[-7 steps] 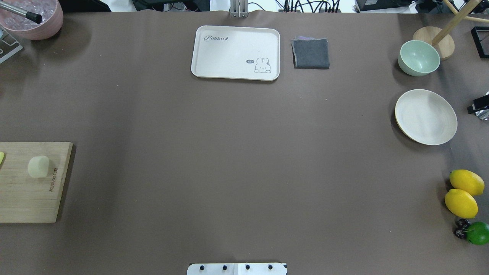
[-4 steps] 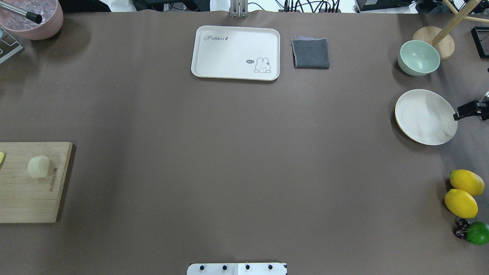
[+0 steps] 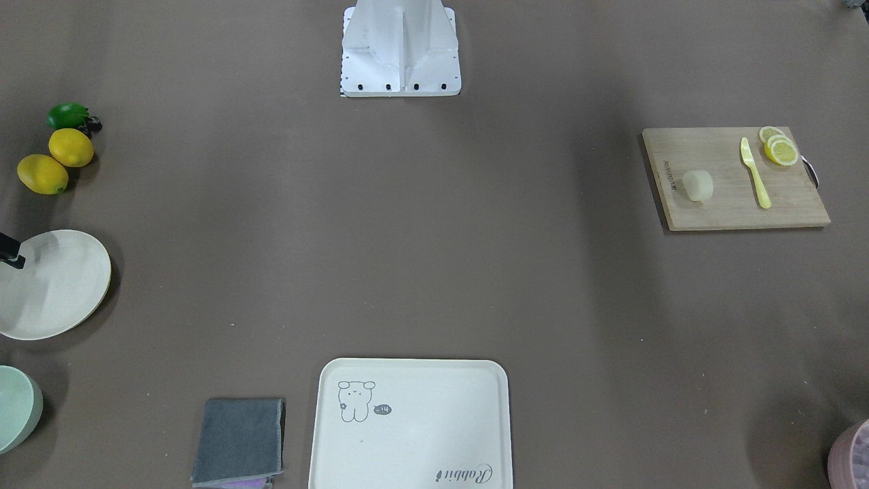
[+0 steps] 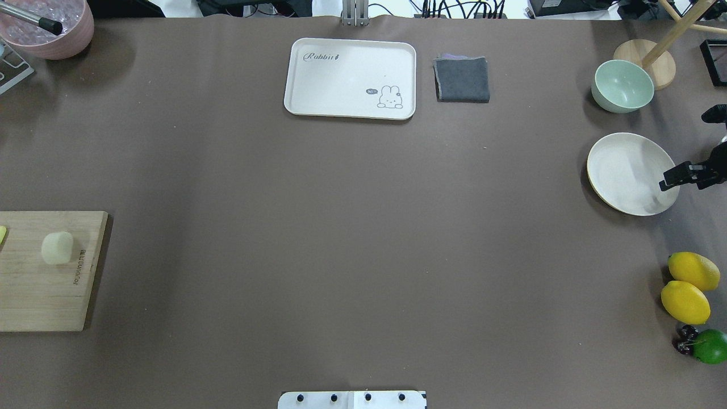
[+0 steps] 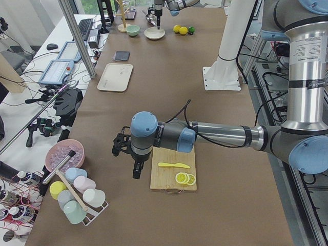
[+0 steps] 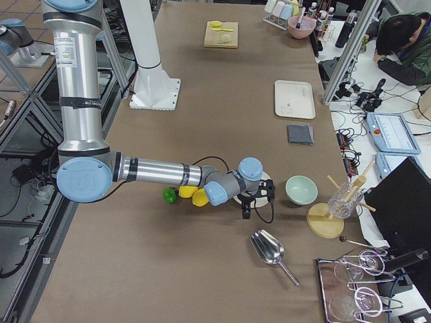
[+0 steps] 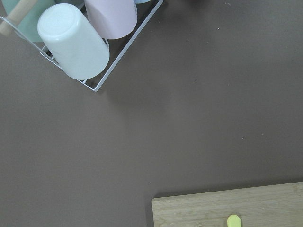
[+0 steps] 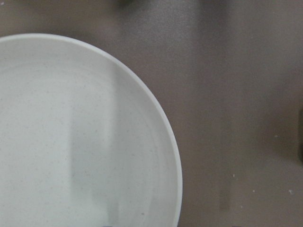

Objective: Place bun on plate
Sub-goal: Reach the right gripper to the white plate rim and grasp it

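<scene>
The bun [image 4: 57, 248] is found ungrasped on the wooden board [image 4: 34, 301], the plate [image 4: 622, 170] well apart from it. The left gripper [image 5: 136, 171] is held just beside the board, the right gripper [image 4: 673, 179] far off; both are parted. The approach is judged in hand: the plate's rim must next be straddled

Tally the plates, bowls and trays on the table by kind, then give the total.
Plates: 1, the cream-white plate
Bowls: 2, the pale green bowl and the pink bowl
Trays: 1, the cream tray
Total: 4
</scene>
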